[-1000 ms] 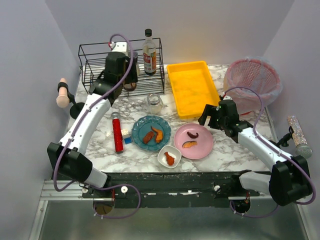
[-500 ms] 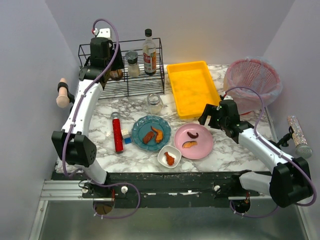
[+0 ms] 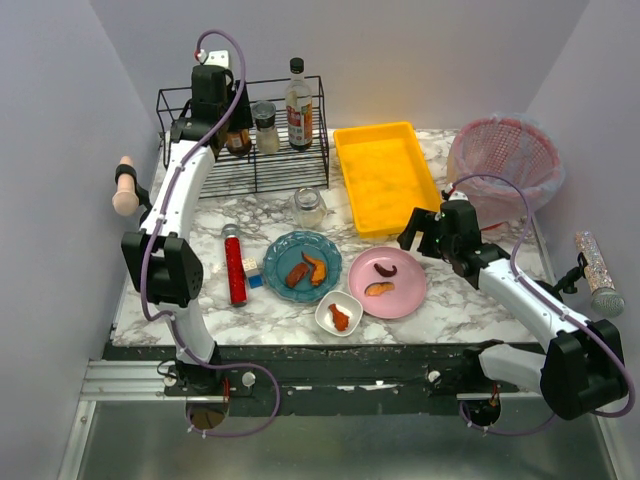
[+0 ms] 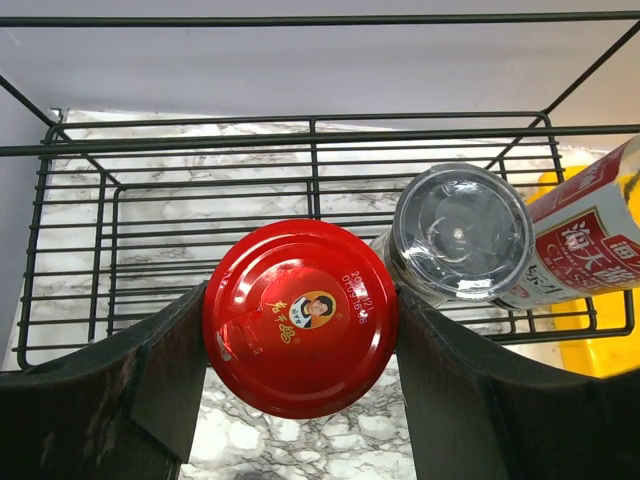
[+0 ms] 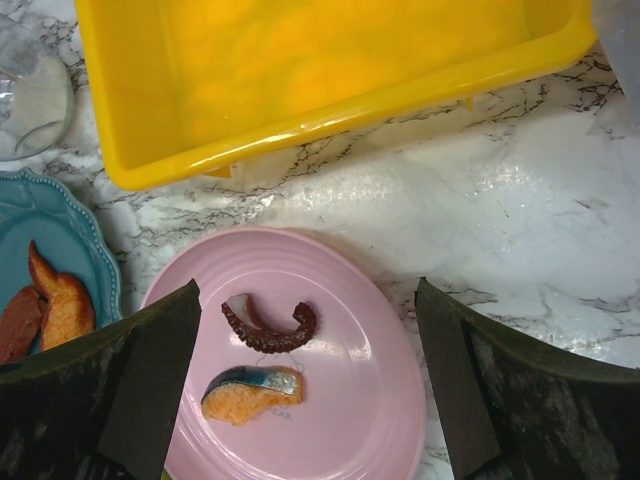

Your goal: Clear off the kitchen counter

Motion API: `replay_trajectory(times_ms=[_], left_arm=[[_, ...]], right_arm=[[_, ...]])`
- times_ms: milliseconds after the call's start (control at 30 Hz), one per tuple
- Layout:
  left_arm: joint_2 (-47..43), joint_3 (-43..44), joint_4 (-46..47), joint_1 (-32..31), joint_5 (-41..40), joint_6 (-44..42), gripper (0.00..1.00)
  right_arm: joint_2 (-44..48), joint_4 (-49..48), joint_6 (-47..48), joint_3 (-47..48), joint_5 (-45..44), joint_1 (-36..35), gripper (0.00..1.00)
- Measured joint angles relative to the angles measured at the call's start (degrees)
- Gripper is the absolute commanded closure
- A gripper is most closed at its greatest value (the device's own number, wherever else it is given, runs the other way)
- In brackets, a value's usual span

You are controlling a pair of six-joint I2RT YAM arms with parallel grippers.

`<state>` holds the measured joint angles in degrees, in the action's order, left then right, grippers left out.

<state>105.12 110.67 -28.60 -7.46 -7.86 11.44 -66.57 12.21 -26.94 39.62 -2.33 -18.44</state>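
My left tool (image 4: 300, 322) clamps the red-lidded glass jar (image 4: 295, 285) inside the black wire rack (image 4: 313, 125). My right tool (image 5: 305, 300) hangs wide open over the round pink plate (image 5: 360, 400) on the white marble counter (image 5: 520, 200).

Kitchen counter (image 3: 280, 305): wire rack (image 3: 250, 170), yellow tray (image 3: 385, 175), glass jar (image 3: 309, 207), red bottle (image 3: 235, 265), blue plate (image 3: 275, 262), pink plate (image 3: 405, 285), white bowl (image 3: 325, 312).

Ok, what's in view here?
kitchen counter: 1, white marble
wire rack: 1, black, back left
red-lidded jar, shaker, sauce bottle: 3, in rack
tray: 1, yellow, back centre
basket: 1, pink, back right
glass jar: 1, clear, before rack
tube: 1, red, left
blocks: 2, white, blue, beside tube
teal plate, pink plate: 2, front centre
bowl: 1, white, front
food scraps: several, on plates, bowl
left end effector: gripping red-lidded jar
right end effector: open, over pink plate
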Motion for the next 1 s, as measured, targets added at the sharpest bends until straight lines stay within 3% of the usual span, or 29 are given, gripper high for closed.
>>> replay_trajectory(times_ms=[467, 533, 633, 1000], left_arm=[[3.8, 1.3, 0.5, 0.8, 0.0, -1.0, 0.98], [4.2, 1.4, 1.0, 0.9, 0.0, -1.0, 0.85], [4.4, 1.4, 1.6, 1.0, 0.0, -1.0, 0.58], [4.7, 1.4, 2.5, 1.4, 0.5, -0.9, 0.25]], right_arm=[[0.0, 0.3, 0.0, 0.0, 0.0, 0.0, 0.04], [0.0, 0.3, 0.0, 0.0, 0.0, 0.0, 0.04], [0.0, 0.4, 0.0, 0.0, 0.0, 0.0, 0.04], [0.0, 0.8, 0.0, 0.0, 0.0, 0.0, 0.04]])
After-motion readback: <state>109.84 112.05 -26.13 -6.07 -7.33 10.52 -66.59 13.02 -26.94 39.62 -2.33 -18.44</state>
